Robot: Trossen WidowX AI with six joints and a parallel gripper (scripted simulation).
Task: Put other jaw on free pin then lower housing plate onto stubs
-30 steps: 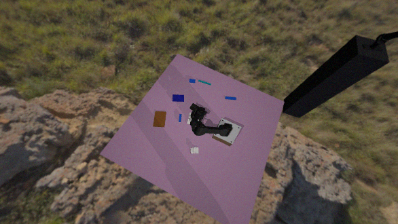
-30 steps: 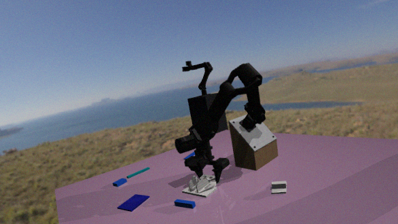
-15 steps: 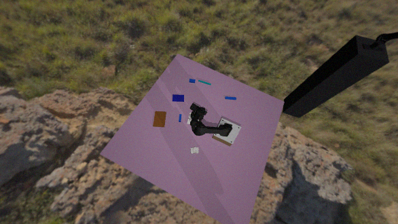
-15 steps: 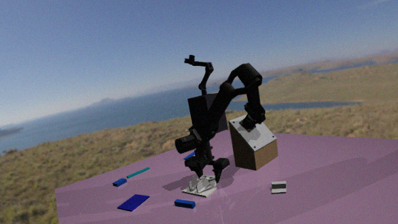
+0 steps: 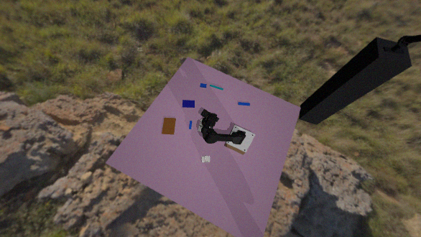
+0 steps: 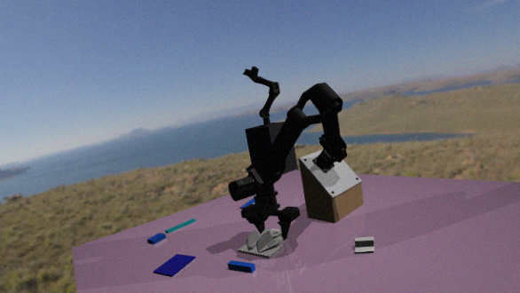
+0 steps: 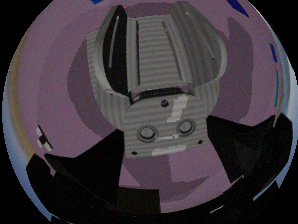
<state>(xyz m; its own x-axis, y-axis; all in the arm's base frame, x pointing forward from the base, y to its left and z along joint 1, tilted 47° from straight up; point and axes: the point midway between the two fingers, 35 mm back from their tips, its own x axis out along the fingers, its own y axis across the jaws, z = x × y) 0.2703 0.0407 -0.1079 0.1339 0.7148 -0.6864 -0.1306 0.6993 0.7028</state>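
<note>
The grey base plate (image 7: 155, 55) (image 6: 255, 253) lies on the pink table below my gripper. Two grey jaws stand on it, a left jaw (image 7: 116, 65) and a right jaw (image 7: 197, 45), spread apart in the wrist view. The grey housing plate (image 7: 145, 112) covers their near ends. Two round stub ends show in its rings; it looks about level, but any small gap under it cannot be seen. The gear teeth and pins are mostly hidden beneath it. My gripper (image 7: 164, 125) (image 6: 273, 234) is open, with one finger on each side of the housing plate and nothing held.
The arm stands on a wedge-shaped box (image 6: 317, 204) (image 5: 248, 143). A small white and black block (image 6: 364, 245) (image 5: 205, 159), a small blue block (image 6: 241, 266) (image 5: 190, 125), a dark blue pad (image 6: 174, 265) (image 5: 188, 103), a teal stick (image 5: 216, 87) and an orange pad (image 5: 169, 126) lie around.
</note>
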